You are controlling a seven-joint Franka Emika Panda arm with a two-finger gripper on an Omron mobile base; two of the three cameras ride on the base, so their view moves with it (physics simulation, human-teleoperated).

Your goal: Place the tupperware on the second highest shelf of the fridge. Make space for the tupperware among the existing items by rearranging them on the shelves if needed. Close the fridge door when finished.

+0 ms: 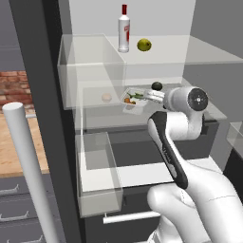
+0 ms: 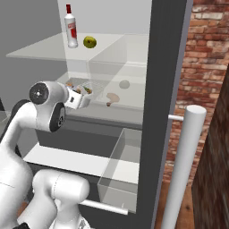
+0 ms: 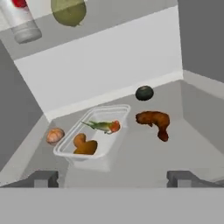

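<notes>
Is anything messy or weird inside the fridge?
Yes. A curved reddish-brown piece of food lies loose on the clear glass shelf, beside the small translucent tub of orange and green food, not inside it. The tub also sits askew, at an angle to the back wall.

Premises present as a rendered domestic kitchen: an open fridge with white interior and glass shelves holding a red-capped bottle and fruit, brick wall at right, drawer fronts at lower left.
</notes>
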